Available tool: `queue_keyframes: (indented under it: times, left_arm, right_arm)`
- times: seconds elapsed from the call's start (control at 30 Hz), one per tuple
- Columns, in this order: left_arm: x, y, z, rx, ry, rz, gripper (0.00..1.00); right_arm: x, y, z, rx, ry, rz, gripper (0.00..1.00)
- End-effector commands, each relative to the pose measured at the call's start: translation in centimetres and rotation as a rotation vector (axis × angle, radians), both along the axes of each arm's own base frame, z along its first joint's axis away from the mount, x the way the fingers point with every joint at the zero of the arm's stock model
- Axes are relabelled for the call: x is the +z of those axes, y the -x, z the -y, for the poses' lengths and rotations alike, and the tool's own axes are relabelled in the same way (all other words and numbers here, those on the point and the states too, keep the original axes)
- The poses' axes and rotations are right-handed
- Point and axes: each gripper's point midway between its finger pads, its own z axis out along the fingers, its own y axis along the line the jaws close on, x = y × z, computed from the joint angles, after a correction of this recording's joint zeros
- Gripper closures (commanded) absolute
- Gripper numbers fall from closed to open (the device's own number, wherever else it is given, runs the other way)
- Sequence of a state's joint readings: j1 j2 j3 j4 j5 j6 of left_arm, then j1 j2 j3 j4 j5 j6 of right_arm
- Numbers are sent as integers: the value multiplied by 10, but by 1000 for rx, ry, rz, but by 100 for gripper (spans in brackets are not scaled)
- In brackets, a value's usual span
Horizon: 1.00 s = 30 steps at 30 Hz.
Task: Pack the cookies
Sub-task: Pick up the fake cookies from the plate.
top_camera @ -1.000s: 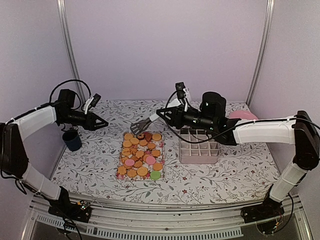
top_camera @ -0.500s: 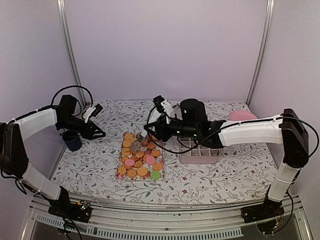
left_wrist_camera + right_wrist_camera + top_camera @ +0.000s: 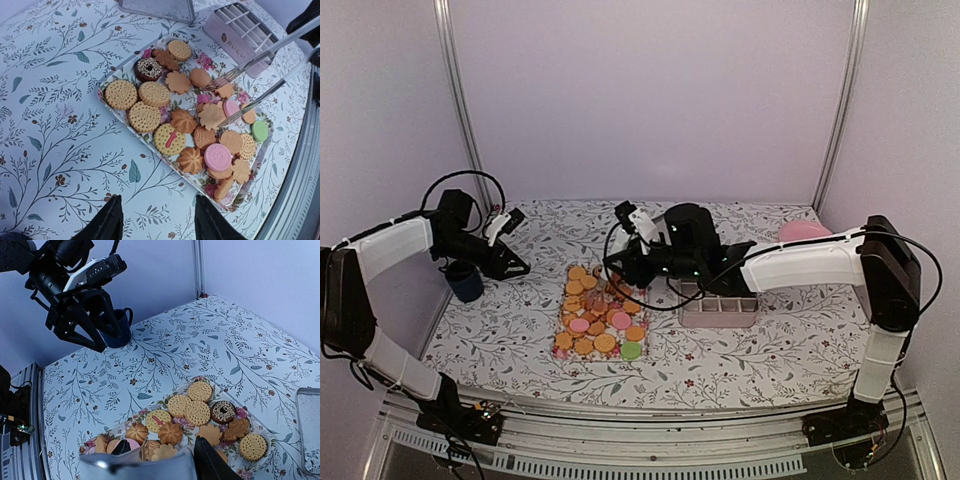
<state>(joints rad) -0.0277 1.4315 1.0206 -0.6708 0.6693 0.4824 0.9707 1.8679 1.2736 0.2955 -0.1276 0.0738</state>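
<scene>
Right claw (image 3: 618,266) farther left, its tongs (image 3: 227,78) down among the cookies (image 3: 182,120)

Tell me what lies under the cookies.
A flowered tray lies under the cookies, resting on the leaf-patterned table. Only its rim and gaps between cookies show; most of its floor is covered.

cookies (image 3: 184,120) on floral tray (image 3: 204,61) | tongs (image 3: 260,56) tips among them | left claw (image 3: 159,205) apart, empty
</scene>
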Motion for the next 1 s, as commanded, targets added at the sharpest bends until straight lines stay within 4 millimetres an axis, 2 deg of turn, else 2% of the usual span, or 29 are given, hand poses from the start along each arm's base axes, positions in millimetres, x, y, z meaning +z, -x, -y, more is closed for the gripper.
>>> queue_keyframes:
  times: [0.0, 0.13, 0.33, 0.5, 0.67, 0.73, 0.83, 0.97]
  left_arm:
    - [7, -1, -3, 5, 5, 23, 50]
    - [7, -1, -6, 13, -4, 26, 51]
    - [9, -1, -10, 21, -12, 38, 51]
    - [11, -1, -11, 26, 2, 39, 51]
    - [9, 1, -13, 36, 3, 30, 51]
    - [9, 1, -15, 40, 4, 31, 51]
    - [9, 2, -17, 45, 4, 29, 51]
    - [11, 2, -21, 54, 8, 26, 51]
  right_arm:
    - [8, 5, -19, 42, -25, 21, 56]
    - [-3, 9, -27, 54, -3, 15, 57]
    - [-10, 9, -26, 51, 22, 13, 58]
    - [-12, 9, -21, 34, 56, 21, 64]
    - [0, 9, -16, 18, 56, 37, 79]
    - [9, 9, -14, 13, 45, 49, 82]
    - [28, 8, -12, 5, 18, 70, 92]
    - [45, 8, -12, 0, -8, 91, 98]
